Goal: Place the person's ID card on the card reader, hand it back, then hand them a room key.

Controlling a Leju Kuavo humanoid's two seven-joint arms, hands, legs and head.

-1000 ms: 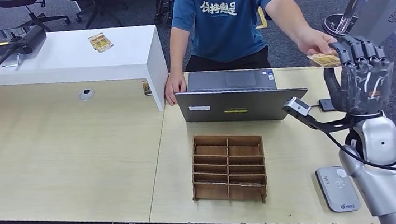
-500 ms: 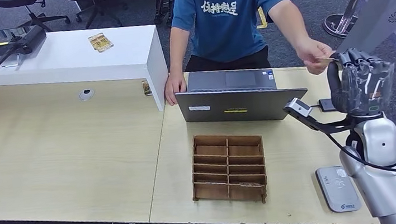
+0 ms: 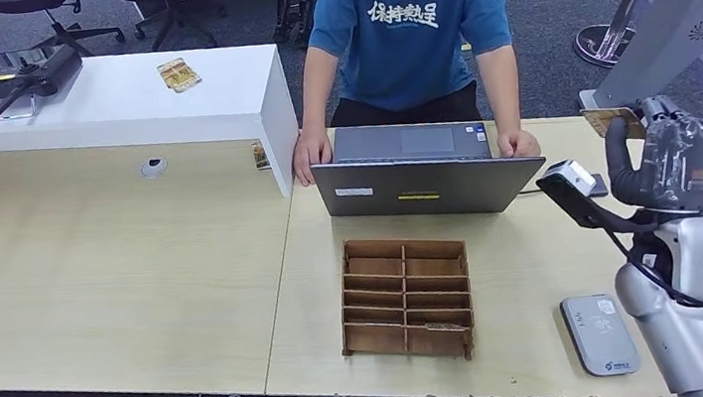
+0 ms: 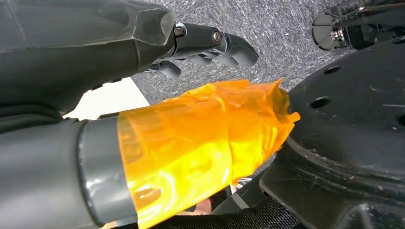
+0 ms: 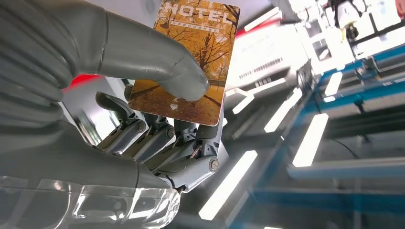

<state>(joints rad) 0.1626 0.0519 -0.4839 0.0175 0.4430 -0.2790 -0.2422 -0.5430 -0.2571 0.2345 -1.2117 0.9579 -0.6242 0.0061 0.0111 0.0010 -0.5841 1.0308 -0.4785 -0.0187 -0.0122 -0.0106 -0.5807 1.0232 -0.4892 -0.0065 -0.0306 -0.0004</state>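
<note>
Pinching card point(image 5: 188, 62) between thumb and fingers, right hand point(image 3: 664, 155) raised above the table's point(image 3: 521, 269) far right edge | card's long axis runs outward past the fingertips, "HOTEL" end farthest from palm | card reader point(image 3: 600, 333) lies below, near forearm | left hand point(image 4: 143, 86) holds nothing, fingers apart, thumb wrapped in orange tape

The ID card point(image 5: 193, 62), printed with orange autumn trees, is raised at far right. The grey card reader point(image 3: 600, 333) lies flat at the near-right table corner.
</note>
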